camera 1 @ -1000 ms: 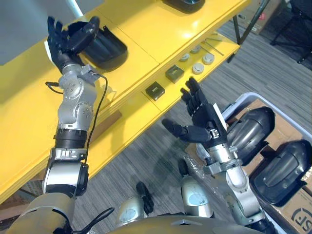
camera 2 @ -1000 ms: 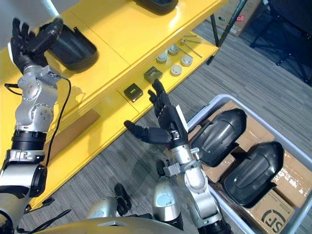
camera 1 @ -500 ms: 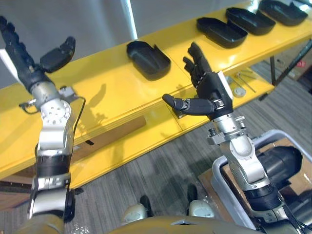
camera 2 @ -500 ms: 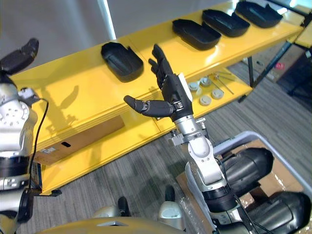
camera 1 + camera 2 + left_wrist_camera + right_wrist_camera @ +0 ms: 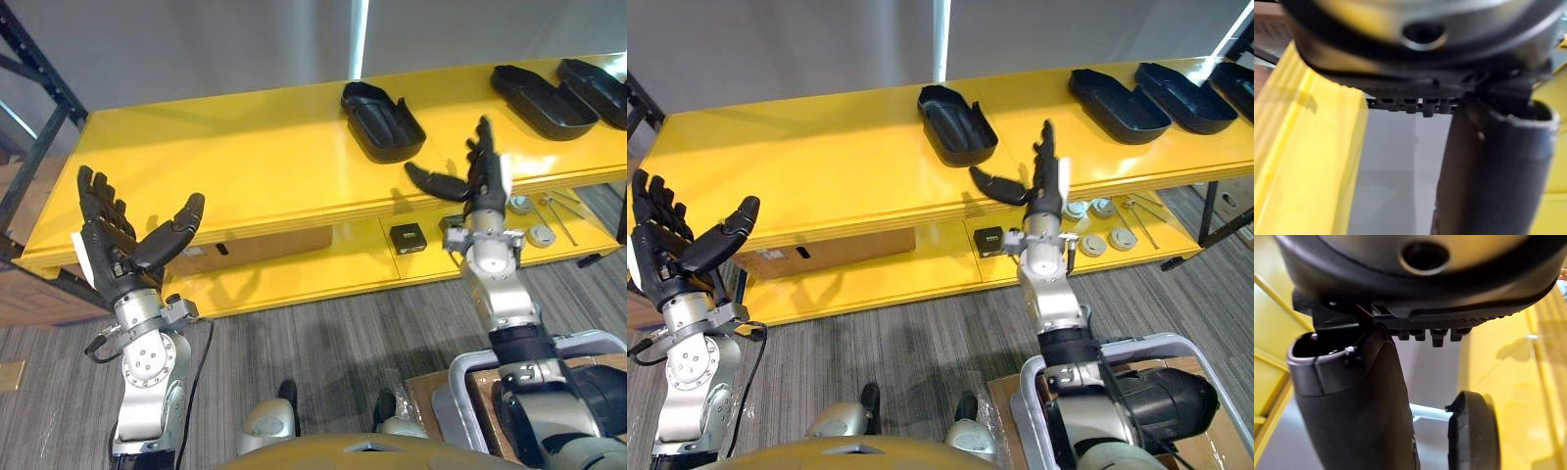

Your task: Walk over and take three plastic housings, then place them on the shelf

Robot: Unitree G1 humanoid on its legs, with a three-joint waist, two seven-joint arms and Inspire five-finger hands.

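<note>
Yellow shelf [image 5: 245,157] carries black plastic housings [image 5: 382,119] on its top level, while the robot's left hand [image 5: 118,250] and right hand [image 5: 482,176] hover before it, fingers spread, holding nothing. Placing looks finished or paused; any further housing means turning to the bin [image 5: 1161,340] beside the robot.

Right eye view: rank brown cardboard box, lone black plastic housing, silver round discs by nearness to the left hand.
1. Brown cardboard box, yellow lower shelf, nearest the left hand.
2. Lone black plastic housing, upper shelf, middle.
3. Silver round discs, lower shelf, far right.
</note>
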